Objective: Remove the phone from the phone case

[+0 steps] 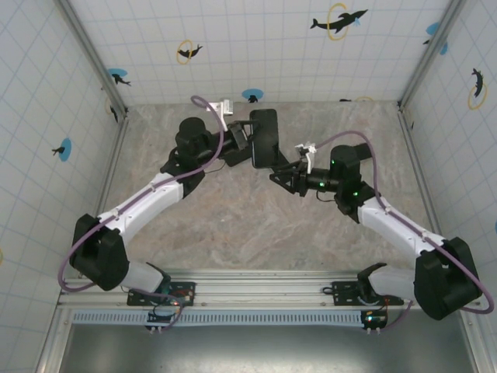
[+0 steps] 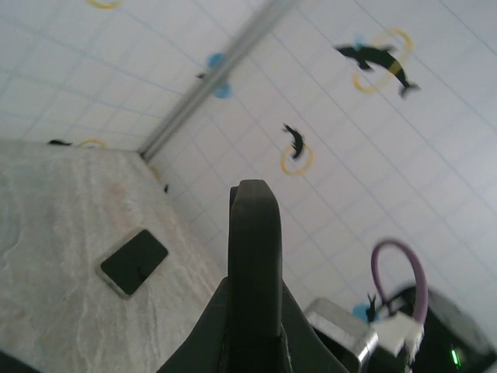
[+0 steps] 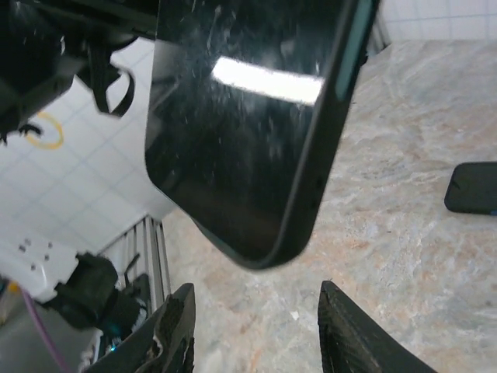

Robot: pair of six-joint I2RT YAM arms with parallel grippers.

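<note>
Holding upright at upper centre of the top view: dark slab, judged the phone case (image 1: 264,138), pinched in closed left gripper (image 1: 251,148). Right gripper (image 3: 255,301) half spread, empty, just below. Flat on table (image 1: 233,225), lower left of left wrist view: a separate dark device; extraction seemingly not yet done.

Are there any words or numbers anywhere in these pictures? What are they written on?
None can be read.
Wall stickers: dolphins and rings, no letters.
Glossy black slab held up: only glare and scratches.
Dark device on the table: blank.
</note>
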